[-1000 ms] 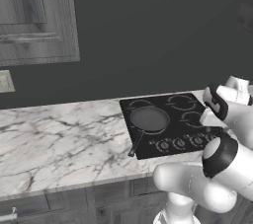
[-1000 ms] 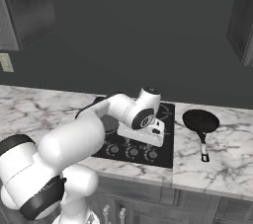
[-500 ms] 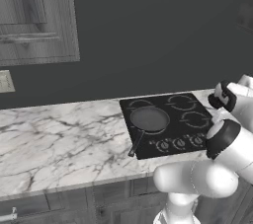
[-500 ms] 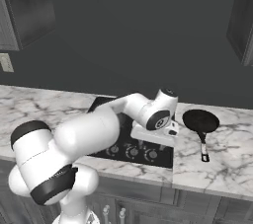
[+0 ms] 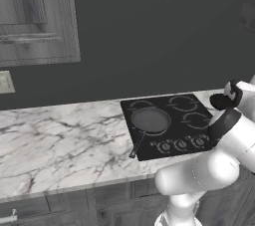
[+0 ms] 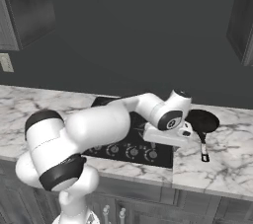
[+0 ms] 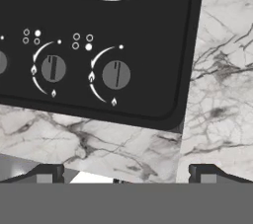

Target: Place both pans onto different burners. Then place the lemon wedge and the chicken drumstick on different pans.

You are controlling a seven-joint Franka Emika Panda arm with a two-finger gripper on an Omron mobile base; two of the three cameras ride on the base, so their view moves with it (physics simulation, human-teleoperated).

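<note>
Looking across your scene from left to right, operator, you have the following.

Counter: white marble with grey veins [image 5: 55, 145], running under the cooktop and on past its right edge.
Wider pan: grey inside [image 5: 150, 120], resting on the front-left burner of the cooktop in the left base view, its long thin dark handle reaching toward the front edge over the marble.
Cooktop: flat glossy black [image 5: 172, 115], pale burner rings [image 5: 183, 103] marked on it, round knobs [image 7: 116, 75] along the front; the hand view shows its front right corner and two knobs.
Gripper: in the hand view your gripper [image 7: 126, 174] hangs over the marble strip just in front of the cooktop's right corner, jaws spread fully apart, the two dark tips [image 7: 205, 173] wide of each other with nothing between them.
Smaller pan: all black [image 6: 202, 121], sitting on the marble just right of the cooktop in the right base view, handle pointing to the front, close beside your arm's wrist.
</note>
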